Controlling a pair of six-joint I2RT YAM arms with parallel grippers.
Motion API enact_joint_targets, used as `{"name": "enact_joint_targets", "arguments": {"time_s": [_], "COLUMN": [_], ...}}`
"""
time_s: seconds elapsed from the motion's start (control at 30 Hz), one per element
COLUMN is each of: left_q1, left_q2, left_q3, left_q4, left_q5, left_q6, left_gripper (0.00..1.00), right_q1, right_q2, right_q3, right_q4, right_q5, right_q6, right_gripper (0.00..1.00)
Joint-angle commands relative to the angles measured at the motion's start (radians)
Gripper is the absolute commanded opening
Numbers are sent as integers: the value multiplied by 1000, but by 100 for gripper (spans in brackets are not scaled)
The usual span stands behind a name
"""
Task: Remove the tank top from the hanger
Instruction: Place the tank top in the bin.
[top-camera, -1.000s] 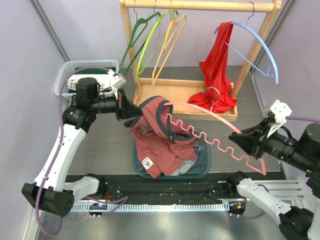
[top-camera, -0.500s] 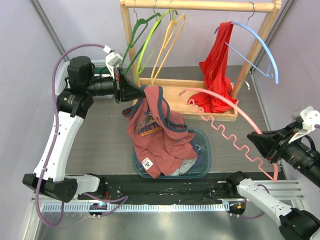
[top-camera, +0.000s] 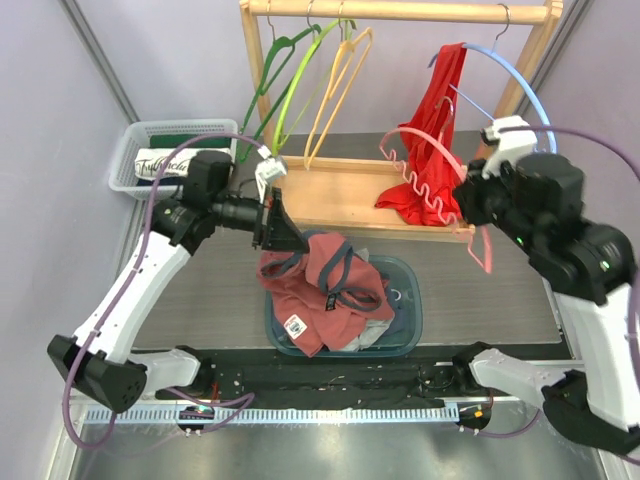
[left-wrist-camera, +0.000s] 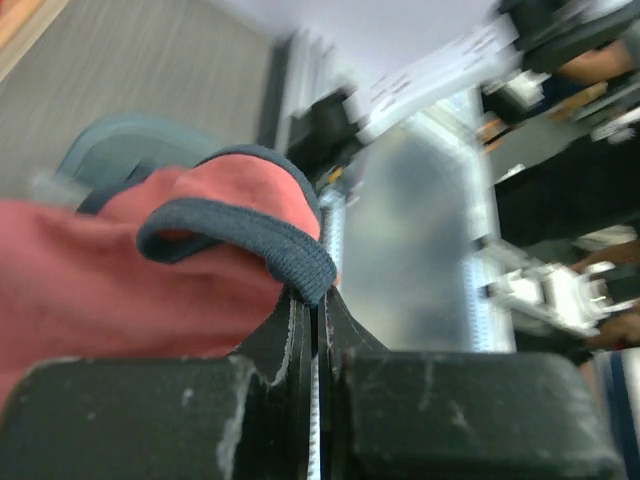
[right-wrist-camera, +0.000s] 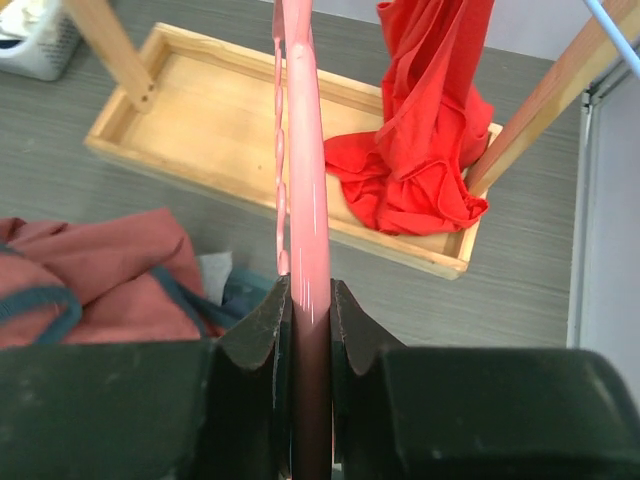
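Left claw pressed together, pinching the navy-trimmed edge of the tank top; the left wrist view shows the trim caught between the fingertips.

Tank top is off the hanger, heaped in the teal tub on the worktop, with one edge lifted at the left claw.

Right claw clamped on the pink hanger's bar, held raised in front of the wooden rack. A red garment hangs on the rack from a blue hanger.
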Motion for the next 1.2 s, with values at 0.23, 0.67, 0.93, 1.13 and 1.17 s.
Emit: {"name": "enact_joint_targets", "arguments": {"time_s": [0.23, 0.67, 0.93, 1.13, 1.17], "left_q1": [-190, -243, -243, -243, -243], "left_q2": [69, 355, 323, 267, 256], "left_q3": [-244, -347, -389, -340, -323], "left_q4": [-262, -331, -205, -187, -204], "left_q5": [-571, -999, -1109, -1111, -1065], "left_q6": [556, 600, 570, 510, 496], "left_gripper": [4, 6, 76, 100, 100], "right_q1": [-3, -2, 0, 2, 2], "right_q2": [141, 319, 365, 385, 387], "right_q3": [65, 206, 247, 298, 298], "right_q4": [411, 538, 564, 551, 554], "right_q5": [149, 83, 70, 68, 73], "right_q6": [-107, -162, -184, -202, -213], "right_gripper": [1, 1, 1, 1, 1]}}
